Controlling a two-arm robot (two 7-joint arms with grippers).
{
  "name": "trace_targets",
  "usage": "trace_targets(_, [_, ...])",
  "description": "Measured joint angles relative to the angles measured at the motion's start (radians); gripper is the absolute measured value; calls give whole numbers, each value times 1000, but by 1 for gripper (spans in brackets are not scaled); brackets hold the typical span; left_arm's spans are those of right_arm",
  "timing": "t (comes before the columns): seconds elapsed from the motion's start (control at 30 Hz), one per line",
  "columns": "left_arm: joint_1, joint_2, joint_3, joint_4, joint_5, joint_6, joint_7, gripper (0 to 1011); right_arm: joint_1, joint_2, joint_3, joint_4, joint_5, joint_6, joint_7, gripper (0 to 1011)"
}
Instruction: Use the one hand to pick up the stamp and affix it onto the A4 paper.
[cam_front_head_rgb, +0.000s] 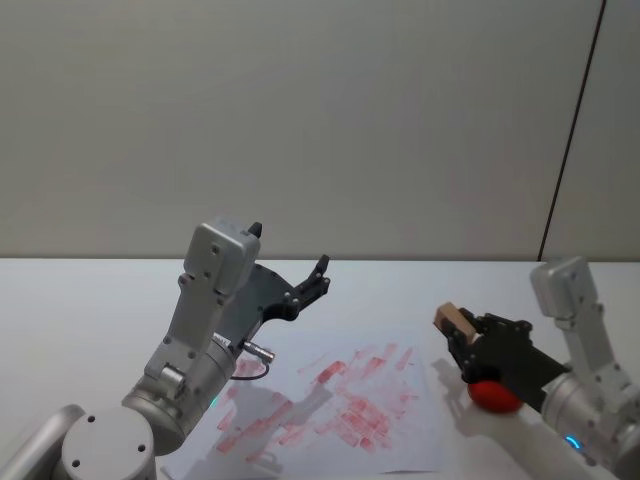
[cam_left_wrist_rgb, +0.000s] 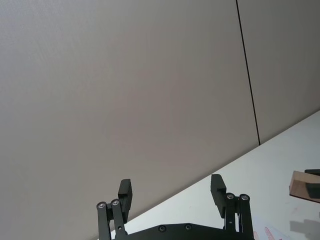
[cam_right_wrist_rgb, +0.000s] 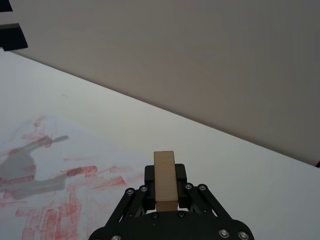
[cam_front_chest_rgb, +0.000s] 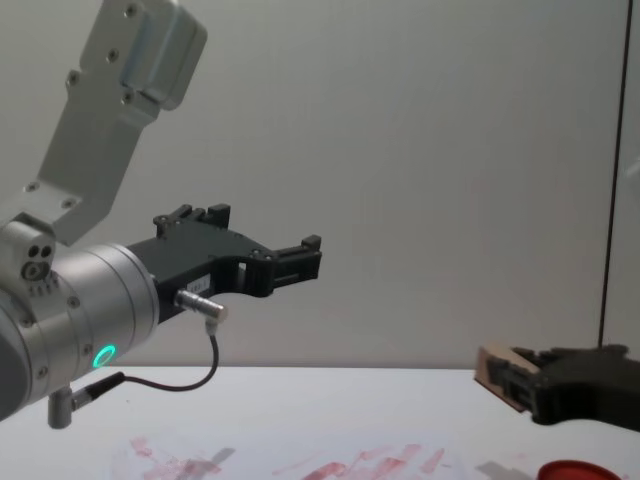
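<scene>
The stamp (cam_front_head_rgb: 453, 320) is squeezed tight in the right gripper (cam_front_head_rgb: 468, 338), above the red pad (cam_front_head_rgb: 494, 395). It should be carried back to the right, lowered onto the red pad, and released. One stamp, one pad, one paper are counted. Farther back, the left gripper (cam_front_head_rgb: 312, 284) is held wide open and empty.

the stamp's (cam_right_wrist_rgb: 165, 180) lower end is hidden between the right gripper's (cam_right_wrist_rgb: 165, 186) fingers; the a4 paper (cam_front_chest_rgb: 300, 462) runs off the chest view's bottom edge.
</scene>
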Motion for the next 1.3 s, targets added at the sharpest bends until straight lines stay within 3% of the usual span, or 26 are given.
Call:
trace_targets(0.6, [0,0,0,0,0,0,0,1002,-48,56,32,3,14,10,-10,217])
trace_targets(1.3, [0,0,0,0,0,0,0,1002,-46,63,36,44,3,20,0,238])
